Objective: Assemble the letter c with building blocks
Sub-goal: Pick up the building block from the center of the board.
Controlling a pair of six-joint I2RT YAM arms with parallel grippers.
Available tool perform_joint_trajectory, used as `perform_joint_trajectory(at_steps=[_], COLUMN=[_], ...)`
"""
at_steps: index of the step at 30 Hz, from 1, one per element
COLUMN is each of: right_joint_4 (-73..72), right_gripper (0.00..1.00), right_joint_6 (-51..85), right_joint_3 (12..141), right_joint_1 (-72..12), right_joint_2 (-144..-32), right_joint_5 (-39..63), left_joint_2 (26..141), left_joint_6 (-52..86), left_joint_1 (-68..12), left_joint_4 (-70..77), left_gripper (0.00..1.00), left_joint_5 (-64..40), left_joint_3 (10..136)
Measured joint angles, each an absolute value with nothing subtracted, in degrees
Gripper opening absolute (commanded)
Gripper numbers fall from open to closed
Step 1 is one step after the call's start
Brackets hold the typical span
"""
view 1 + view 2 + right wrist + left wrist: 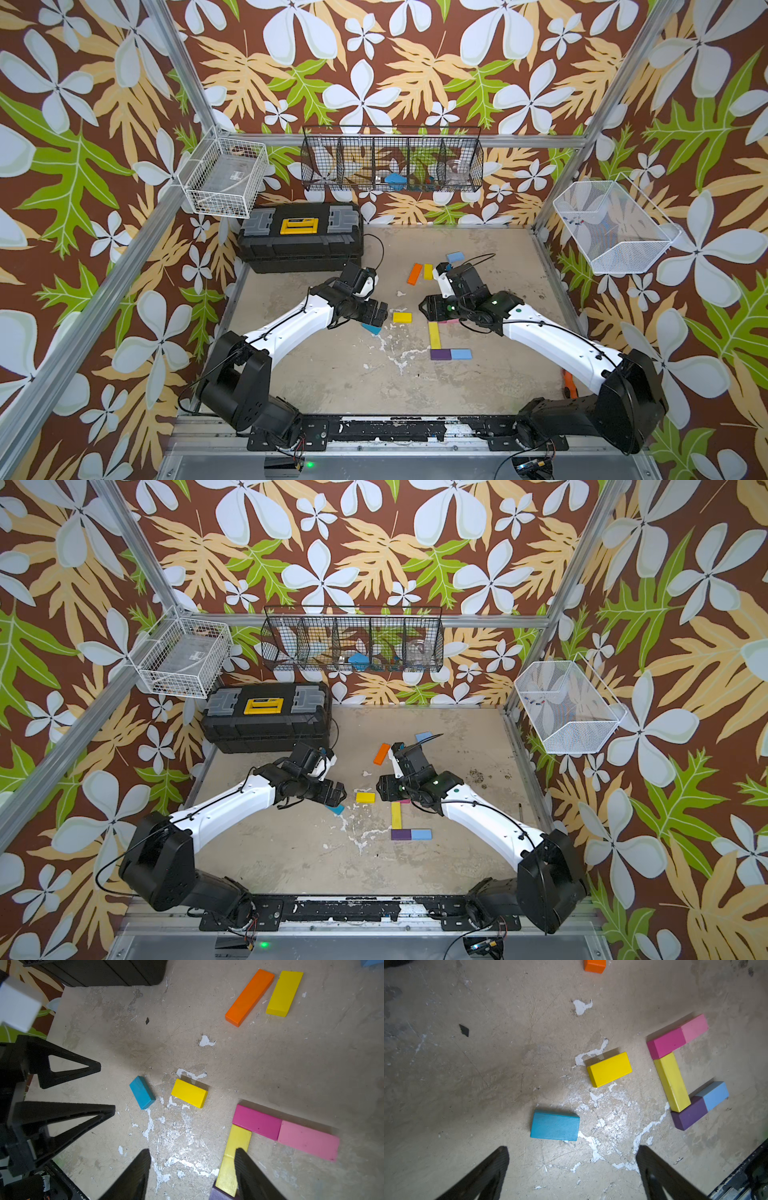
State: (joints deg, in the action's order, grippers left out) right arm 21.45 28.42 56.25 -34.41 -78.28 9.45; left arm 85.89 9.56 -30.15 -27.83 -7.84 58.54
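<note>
Five building blocks lie joined in a C shape: magenta [666, 1043] and pink [694, 1027] along the far side, a long yellow one [434, 336] as the spine, purple [440, 354] and light blue [461, 354] along the near side. Loose on the table are a short yellow block [402, 317], a teal one [371, 328], an orange one [414, 273], another yellow [428, 271] and a light blue [455, 256]. My left gripper [572, 1159] hangs open and empty just short of the teal block [554, 1125]. My right gripper [192, 1150] is open above the long yellow block's far end [239, 1136], holding nothing.
A black toolbox [299, 237] stands at the back left of the table. Wire baskets [392, 160] hang on the walls. An orange-handled screwdriver [569, 384] lies by the right arm's base. The two grippers face each other closely over the table's middle.
</note>
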Motion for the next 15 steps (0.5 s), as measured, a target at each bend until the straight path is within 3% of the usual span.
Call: perform_joint_trajectory(at_steps=[15], right_joint_4=[19.7], right_gripper=[0.65], right_joint_6=[31.3], right_joint_3=[54.0], right_joint_1=[-34.4], right_joint_2=[-76.9], right_joint_5=[9.9], left_joint_2=[95.0], left_joint_6=[2.6], left_joint_1=[-37.1], left_joint_4=[-31.2], left_gripper=[0.98], left_joint_5=[0.0], left_joint_3=[61.5])
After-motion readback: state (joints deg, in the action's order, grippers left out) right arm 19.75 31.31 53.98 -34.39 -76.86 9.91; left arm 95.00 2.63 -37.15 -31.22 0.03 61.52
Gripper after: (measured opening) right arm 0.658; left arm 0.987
